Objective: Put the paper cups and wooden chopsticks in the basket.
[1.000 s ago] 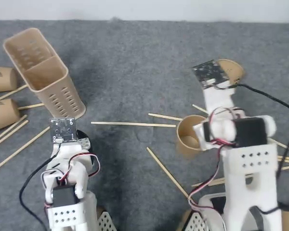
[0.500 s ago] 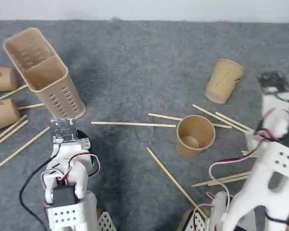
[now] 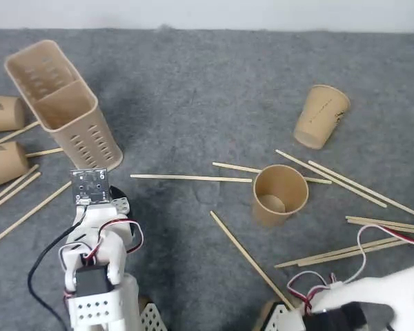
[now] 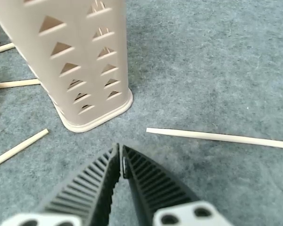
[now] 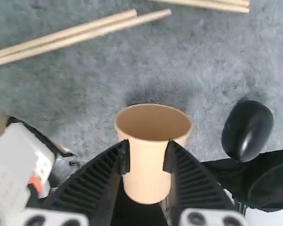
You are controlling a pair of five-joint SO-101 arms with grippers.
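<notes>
right claw (image 5: 146, 151) partly open above a paper cup (image 5: 148, 176). left claw (image 4: 120, 149) pinched closed, empty, low over the bench (image 4: 217, 56) near basket (image 4: 80, 61) base, one chopstick (image 4: 217, 136) beside it.

Five paper cups (image 3: 279, 195), one basket (image 3: 62, 103), and roughly thirteen wooden chopsticks (image 3: 191, 178), some overlapping.

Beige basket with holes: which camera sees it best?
The high view shows the whole beige plastic basket, open top and both compartments. The left wrist view gives its lower wall, triangular holes and base. The right wrist view faces a tan paper cup.
</notes>
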